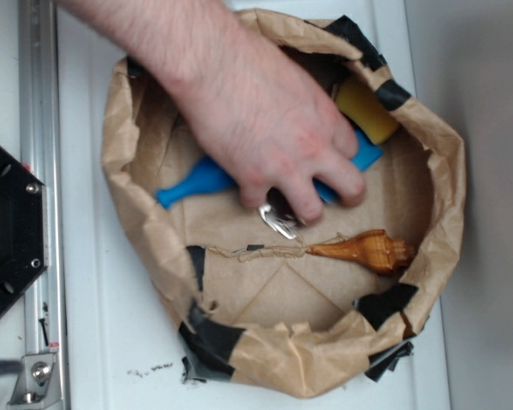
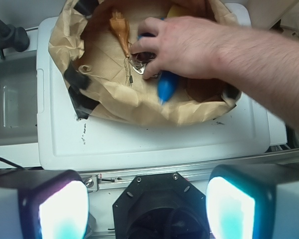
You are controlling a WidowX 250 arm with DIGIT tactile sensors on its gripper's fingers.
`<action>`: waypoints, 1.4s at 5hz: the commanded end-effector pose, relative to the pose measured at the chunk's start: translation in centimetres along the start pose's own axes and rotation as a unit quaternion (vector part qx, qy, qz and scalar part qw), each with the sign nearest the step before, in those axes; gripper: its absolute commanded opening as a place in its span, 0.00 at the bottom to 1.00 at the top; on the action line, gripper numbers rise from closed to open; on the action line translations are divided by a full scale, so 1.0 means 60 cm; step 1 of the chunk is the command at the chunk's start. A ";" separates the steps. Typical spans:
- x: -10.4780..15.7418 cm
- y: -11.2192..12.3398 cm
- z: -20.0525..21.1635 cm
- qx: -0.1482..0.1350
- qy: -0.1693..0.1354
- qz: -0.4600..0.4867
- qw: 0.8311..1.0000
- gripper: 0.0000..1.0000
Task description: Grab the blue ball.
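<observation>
surface: white surface (image 1: 94, 342) carrying a crumpled brown paper bag (image 1: 282, 359), rim rolled down and patched with black tape.
human hand: a person's bare hand (image 1: 265, 120) reaches in from 11 o'clock in the exterior view, fingers spread over the middle of the bag floor.
robot hand: the hand (image 2: 147, 204) is fully open, its two lit pads wide apart at the bottom of the wrist view, nothing between them.
blue pin: long blue bowling-pin bottle (image 1: 192, 186), long axis running 9 to 3 o'clock, thick end under the person's fingers.
other contents: flat blue block (image 1: 369, 154) and a yellow piece (image 1: 368, 111) at 2 o'clock; a brown seashell (image 1: 368, 250) at 4 o'clock; a small metal piece (image 1: 278, 222) at the fingertips.
blue ball: not visible in either view; possibly under the person's hand, cannot tell.
key relation: the bag lies at 12 o'clock from the robot's hand, well apart, with the person's hand over the contents; the ball's bearing cannot be fixed.
writing: none readable.
</observation>
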State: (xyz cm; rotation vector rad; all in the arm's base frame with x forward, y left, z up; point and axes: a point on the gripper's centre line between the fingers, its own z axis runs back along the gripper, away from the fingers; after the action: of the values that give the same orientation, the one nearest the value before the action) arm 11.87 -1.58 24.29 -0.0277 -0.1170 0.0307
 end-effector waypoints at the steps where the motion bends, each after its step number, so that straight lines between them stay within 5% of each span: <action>1: 0.000 0.000 0.000 0.000 0.000 0.000 1.000 1.00; 7: -0.003 0.003 0.005 -0.008 0.002 -0.007 1.000 1.00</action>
State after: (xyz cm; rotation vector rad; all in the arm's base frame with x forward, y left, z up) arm 11.34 -1.62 23.96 -0.0408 -0.0946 -0.0049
